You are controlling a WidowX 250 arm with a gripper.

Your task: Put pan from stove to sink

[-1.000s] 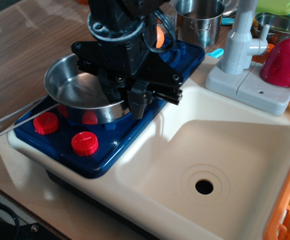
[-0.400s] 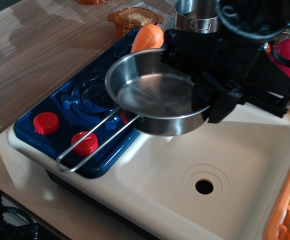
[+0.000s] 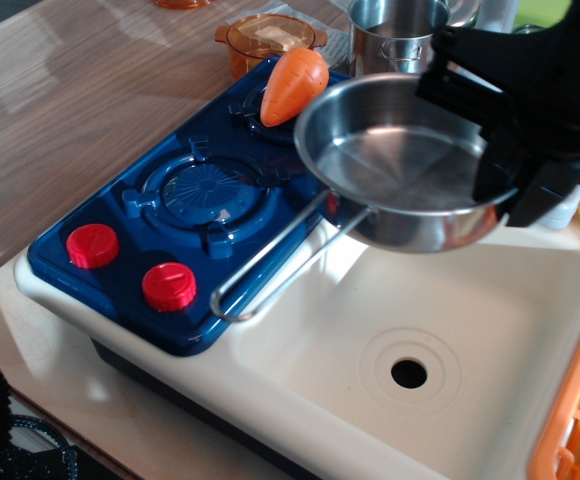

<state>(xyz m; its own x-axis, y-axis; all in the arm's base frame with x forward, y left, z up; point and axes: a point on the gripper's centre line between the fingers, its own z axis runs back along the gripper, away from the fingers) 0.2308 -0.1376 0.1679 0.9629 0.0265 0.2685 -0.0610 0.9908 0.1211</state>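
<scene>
The gripper (image 3: 510,170) is closed on the far right rim of the pan (image 3: 400,165) and holds it in the air, level, above the back left part of the sink (image 3: 300,345), with 1 edge of the pan overlapping the stove (image 3: 130,240). The pan's long axis runs from the gripper through the wire handle (image 3: 270,260), down and left toward the stove. The drain hole (image 3: 408,373) lies below and toward the camera, so the coming move appears to be mainly a descent.

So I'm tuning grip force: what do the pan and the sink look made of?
The pan looks like thin polished steel: mirror-bright, reflecting its surroundings. The sink looks like cream moulded plastic: smooth, softly glossy, with rounded corners.
</scene>
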